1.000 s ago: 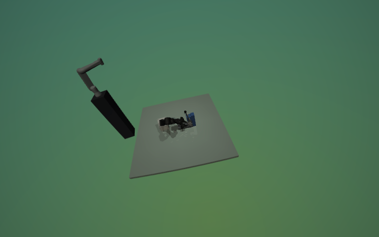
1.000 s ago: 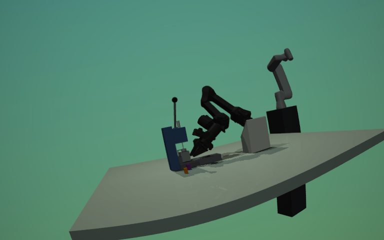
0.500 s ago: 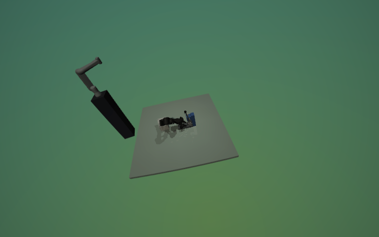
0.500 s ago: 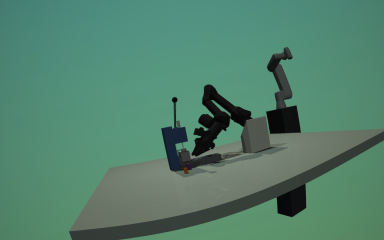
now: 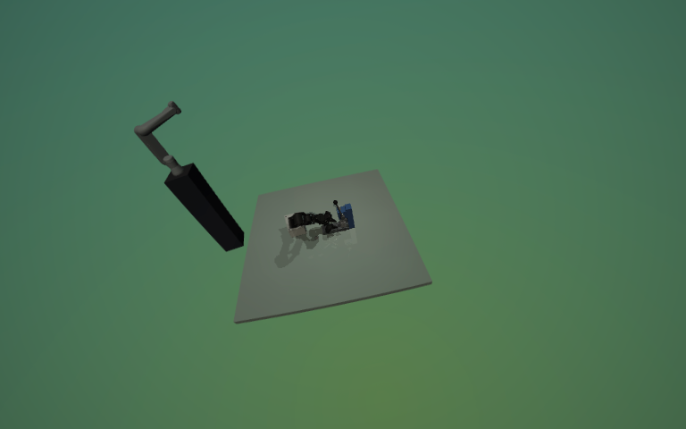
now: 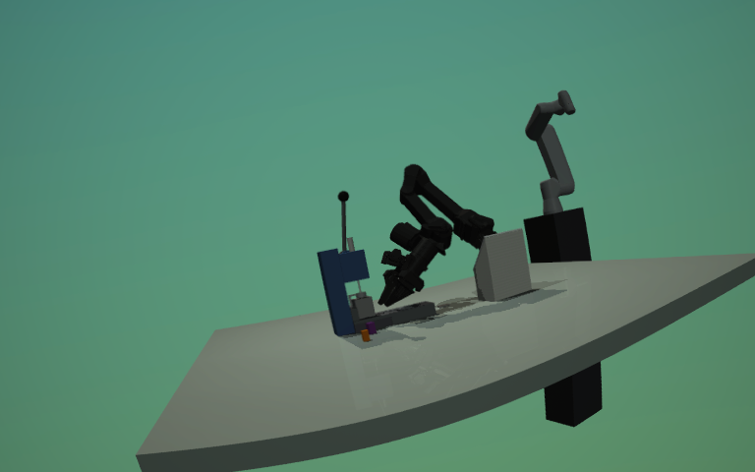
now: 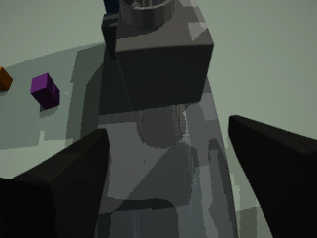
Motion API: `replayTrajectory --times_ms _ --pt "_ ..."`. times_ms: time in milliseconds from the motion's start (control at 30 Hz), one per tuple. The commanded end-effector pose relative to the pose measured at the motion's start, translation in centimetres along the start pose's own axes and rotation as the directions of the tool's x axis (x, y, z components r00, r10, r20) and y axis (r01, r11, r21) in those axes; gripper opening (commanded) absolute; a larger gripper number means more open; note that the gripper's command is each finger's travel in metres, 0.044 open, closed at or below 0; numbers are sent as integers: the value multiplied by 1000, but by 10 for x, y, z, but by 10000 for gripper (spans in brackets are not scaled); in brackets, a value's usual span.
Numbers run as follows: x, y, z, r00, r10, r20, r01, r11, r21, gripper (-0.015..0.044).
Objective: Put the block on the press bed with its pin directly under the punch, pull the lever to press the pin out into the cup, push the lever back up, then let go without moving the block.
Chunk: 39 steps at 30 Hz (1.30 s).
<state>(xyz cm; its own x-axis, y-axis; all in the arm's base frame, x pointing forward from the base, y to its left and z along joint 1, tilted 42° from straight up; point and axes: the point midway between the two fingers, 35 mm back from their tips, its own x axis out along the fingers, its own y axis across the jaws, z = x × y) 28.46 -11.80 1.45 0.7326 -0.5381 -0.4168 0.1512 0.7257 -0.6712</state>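
Apparently done seating the block (image 6: 366, 307) (image 7: 163, 74) in the press (image 5: 349, 216) (image 6: 332, 289); holding nothing in the parted tool (image 5: 332, 226) (image 6: 383, 303) (image 7: 167, 125); probably yet to pull the raised lever (image 5: 337, 206) (image 6: 343, 225).

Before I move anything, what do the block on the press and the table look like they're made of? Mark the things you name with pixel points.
The block (image 6: 365, 307) (image 7: 164, 74) looks like matte grey metal or plastic: plain flat faces, crisp edges, no grain, so I can't settle which. The table (image 5: 323, 282) (image 6: 312, 389) seems a smooth, slightly glossy slab, perhaps laminate or stone, since faint reflections show on its top beside the press.
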Motion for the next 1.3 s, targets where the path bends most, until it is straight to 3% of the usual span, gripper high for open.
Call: replayTrajectory --times_ms 0,300,433,500,633,867,1267 --pt "-13 0 11 1000 0 4 0 1000 8 300" --pt "-59 0 26 1000 -1 6 1 1000 8 300" --pt "-62 0 27 1000 -2 7 2 1000 7 300" --pt "-61 0 33 1000 4 2 -4 1000 9 352" --pt "-58 3 73 999 32 -29 -31 999 16 440" --pt "-76 0 141 995 57 -84 -55 998 30 440" --pt "-145 -30 224 991 40 -129 -37 999 26 440"
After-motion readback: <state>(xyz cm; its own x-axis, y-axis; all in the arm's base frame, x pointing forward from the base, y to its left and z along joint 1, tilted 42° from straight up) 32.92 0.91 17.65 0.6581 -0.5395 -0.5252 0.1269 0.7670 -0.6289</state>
